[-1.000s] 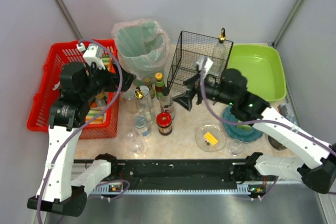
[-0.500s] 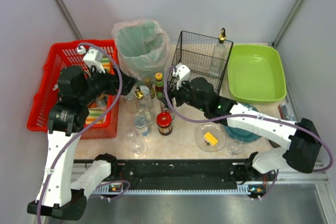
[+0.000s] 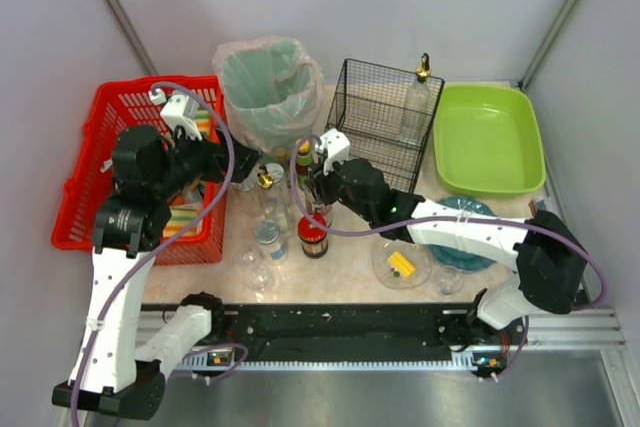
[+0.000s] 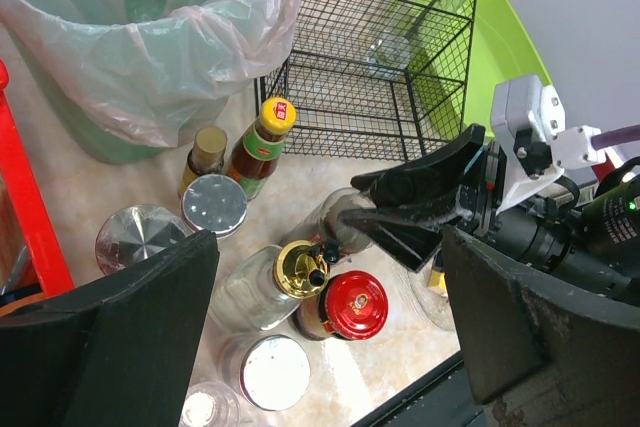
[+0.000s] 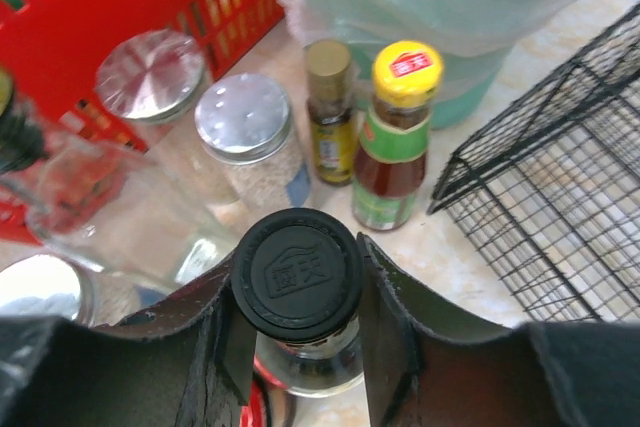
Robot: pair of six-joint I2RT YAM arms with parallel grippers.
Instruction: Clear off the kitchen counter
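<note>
While the left gripper [image 4: 320, 322] hovers over the left part of the bottle cluster with its jaws spread wide and nothing between them, the right gripper [image 5: 297, 282] is doing the work. Its jaws sit on either side of the round black cap of a clear glass bottle [image 5: 297, 269], with no gap showing, so it looks clamped on the neck. The bottle stands in the middle of the table [image 3: 350, 252], just far of a red-lidded jar [image 3: 313, 233] and near of a yellow-capped sauce bottle [image 5: 400, 137].

The step in hand looks like picking this bottle out of the group. I cannot tell whether its base has left the table yet.

The next move probably calls for a straight lift, because the neighbours crowd close. These include a small brown bottle [image 5: 330, 112], two silver-lidded jars [image 5: 245, 117] and a gold-capped glass bottle [image 4: 300, 269]. The bottle then likely goes right and far to the wire basket [image 3: 385, 112], where another clear bottle [image 3: 415, 102] already stands. That destination is a guess. A lined bin [image 3: 268, 82], a red crate [image 3: 110, 147] and a green tub [image 3: 490, 137] also ring the far side.

The black cap carries an embossed house-shaped emblem with two characters inside, too soft to read. The yellow cap bears a red patch with pale characters, and its bottle has a green and red label; neither is legible.
</note>
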